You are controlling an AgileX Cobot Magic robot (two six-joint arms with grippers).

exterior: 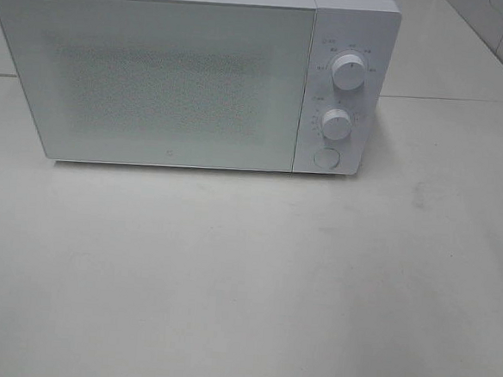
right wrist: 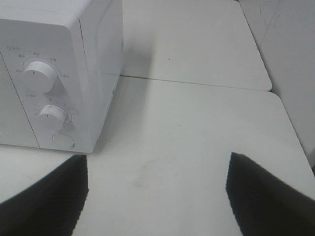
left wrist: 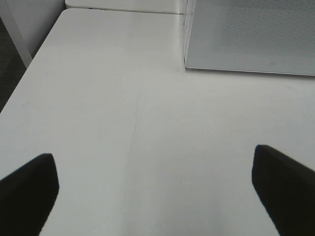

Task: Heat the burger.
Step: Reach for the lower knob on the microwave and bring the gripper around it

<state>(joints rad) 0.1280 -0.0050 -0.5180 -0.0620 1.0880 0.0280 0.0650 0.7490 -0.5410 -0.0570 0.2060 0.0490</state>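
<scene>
left gripper (left wrist: 152, 164): apart, over table (left wrist: 98, 73) | right gripper (right wrist: 157, 164): apart, near microwave (right wrist: 93, 44) | door (exterior: 156, 78) shut

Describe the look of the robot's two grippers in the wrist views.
The left gripper shows two matte black, wedge-shaped fingers with smooth edges. The right gripper has similar black fingers, but their inner edges look finely ribbed. No cables or markings show; the arms are out of view.
</scene>
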